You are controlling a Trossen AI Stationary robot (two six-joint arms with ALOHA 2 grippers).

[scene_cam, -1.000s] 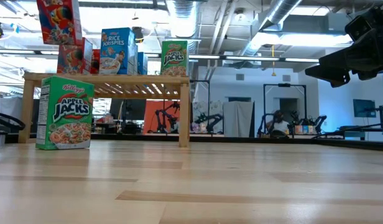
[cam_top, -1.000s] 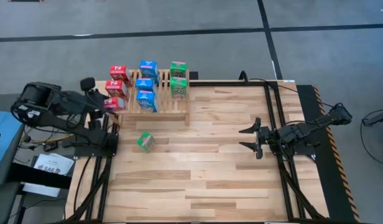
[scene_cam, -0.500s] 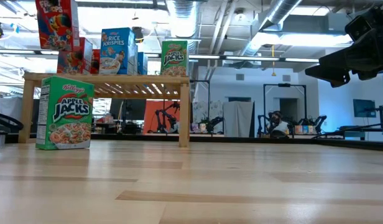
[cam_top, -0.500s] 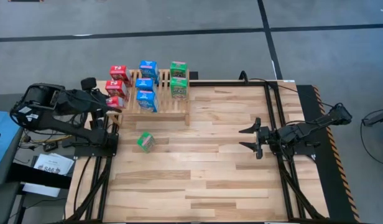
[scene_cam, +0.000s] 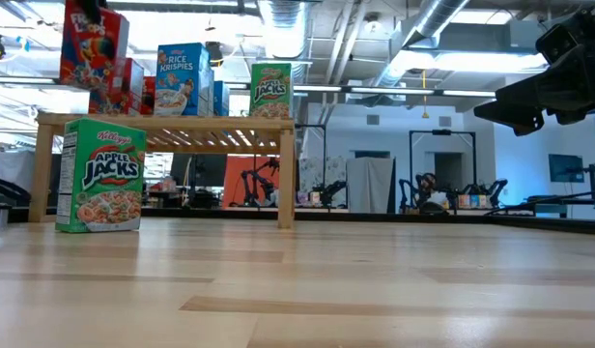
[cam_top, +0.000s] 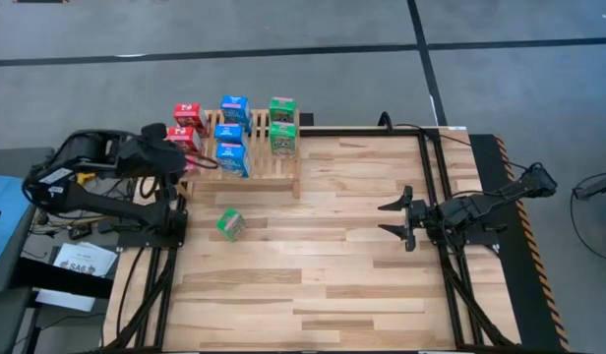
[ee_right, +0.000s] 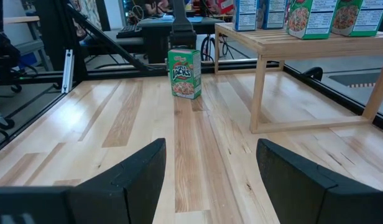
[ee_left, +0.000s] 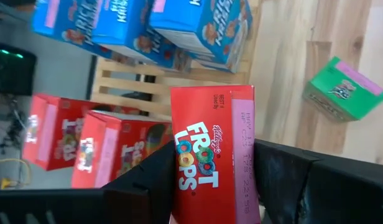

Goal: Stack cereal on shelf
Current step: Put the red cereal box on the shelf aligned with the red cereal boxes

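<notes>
My left gripper (ee_left: 211,186) is shut on a red cereal box (ee_left: 207,155), which hangs (scene_cam: 93,43) above the left end of the wooden slatted shelf (cam_top: 252,162). Two red boxes (ee_left: 73,140), three blue boxes (cam_top: 230,133) and two green boxes (cam_top: 281,123) stand on the shelf. Another green box (cam_top: 230,223) stands upright on the tabletop in front of the shelf. At the table's right side my right gripper (cam_top: 401,218) waits open, with nothing between its fingers. My left gripper pinches the red box between its two fingers. One finger (ee_left: 285,177) is on one side of the narrow face with the pink label (ee_left: 242,143), the other (ee_left: 148,183) on the opposite side. The fingers slant down toward the shelf. The box is lifted clear, its printed front showing.
Black rails (cam_top: 436,197) run along the plank tabletop's right side and a matching frame (cam_top: 155,226) stands at the left arm's base. Open wood lies between the shelf and the near edge (cam_top: 313,295).
My left gripper has swung with the red box toward the shelf's left end and sunk a little, so the box now hangs in front of the red boxes standing there. The box stays in the grip, slightly more tilted.
</notes>
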